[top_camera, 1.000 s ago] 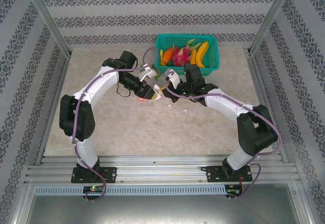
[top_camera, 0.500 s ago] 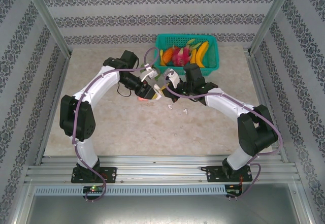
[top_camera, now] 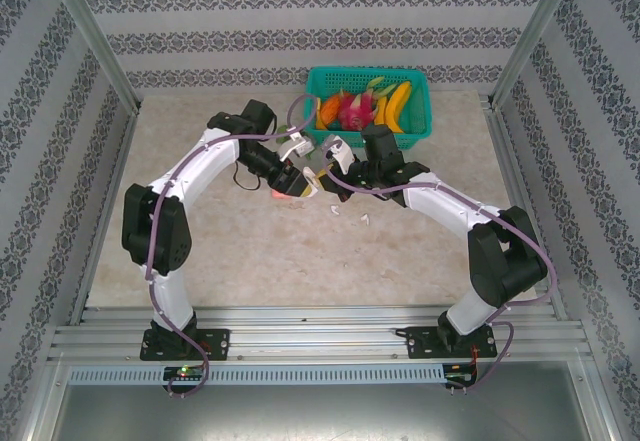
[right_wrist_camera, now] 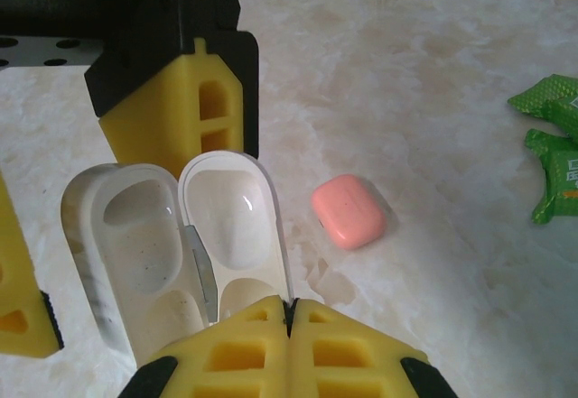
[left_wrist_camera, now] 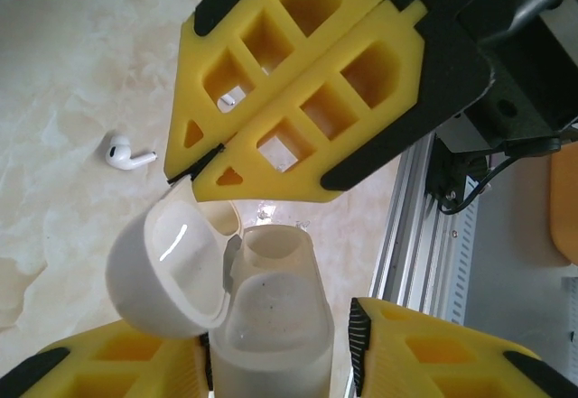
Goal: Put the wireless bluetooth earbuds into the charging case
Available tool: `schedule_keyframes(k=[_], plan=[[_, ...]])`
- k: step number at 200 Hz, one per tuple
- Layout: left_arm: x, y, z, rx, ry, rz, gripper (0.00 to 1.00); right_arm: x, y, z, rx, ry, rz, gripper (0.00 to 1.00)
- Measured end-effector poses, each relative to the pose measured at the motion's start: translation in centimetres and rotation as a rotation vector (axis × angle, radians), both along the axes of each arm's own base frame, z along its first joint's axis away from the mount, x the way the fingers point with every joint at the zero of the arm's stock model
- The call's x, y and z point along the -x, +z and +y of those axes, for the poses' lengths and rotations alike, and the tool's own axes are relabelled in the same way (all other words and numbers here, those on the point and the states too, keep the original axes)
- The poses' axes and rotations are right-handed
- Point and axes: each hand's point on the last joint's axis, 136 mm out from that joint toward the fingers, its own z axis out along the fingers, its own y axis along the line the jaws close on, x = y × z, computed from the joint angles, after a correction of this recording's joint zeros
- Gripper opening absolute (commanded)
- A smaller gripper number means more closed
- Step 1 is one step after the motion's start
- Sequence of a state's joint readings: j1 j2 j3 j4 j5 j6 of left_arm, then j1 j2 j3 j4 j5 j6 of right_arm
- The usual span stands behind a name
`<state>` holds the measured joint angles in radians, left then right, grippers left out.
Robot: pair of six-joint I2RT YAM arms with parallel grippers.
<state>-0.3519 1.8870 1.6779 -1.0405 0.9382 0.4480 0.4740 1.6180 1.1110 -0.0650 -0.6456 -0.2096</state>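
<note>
The white charging case (left_wrist_camera: 271, 326) stands upright between my left gripper's (left_wrist_camera: 275, 348) yellow fingers, which are part open around it, with a thin sliver of gap at the right pad. Its lid (left_wrist_camera: 167, 272) hangs open and both wells look empty (right_wrist_camera: 135, 226). My right gripper (right_wrist_camera: 287, 306) is shut, its tips touching the rim of the open lid (right_wrist_camera: 230, 217). In the top view the two grippers meet at mid-table, the left gripper (top_camera: 292, 173) facing the right gripper (top_camera: 322, 173). One white earbud (left_wrist_camera: 126, 154) lies on the table beyond the case. Two white earbuds (top_camera: 337, 211) (top_camera: 366, 220) lie near the right arm.
A closed salmon-pink case (right_wrist_camera: 349, 210) lies on the table to the right of the white one. Green packets (right_wrist_camera: 553, 145) sit at the far right. A teal basket (top_camera: 366, 71) with fruit stands at the back. An aluminium rail (left_wrist_camera: 424, 226) runs along the table's side.
The left arm has shifted slightly to the right. Both grippers stay together at the white case.
</note>
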Motion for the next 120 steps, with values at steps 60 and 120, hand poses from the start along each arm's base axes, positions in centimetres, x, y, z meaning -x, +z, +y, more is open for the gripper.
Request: schedule_keyframes(k=[60,120], plan=[[-0.06,-0.21,-0.33,-0.001,-0.008,0.002,0.34,0.01,-0.02,-0.01,0.001,0.000,0.001,0.00],[-0.11,-0.32,-0.30,-0.005,-0.007,0.002,0.24,0.08,-0.09,-0.06,0.004,-0.001,0.005,0.00]])
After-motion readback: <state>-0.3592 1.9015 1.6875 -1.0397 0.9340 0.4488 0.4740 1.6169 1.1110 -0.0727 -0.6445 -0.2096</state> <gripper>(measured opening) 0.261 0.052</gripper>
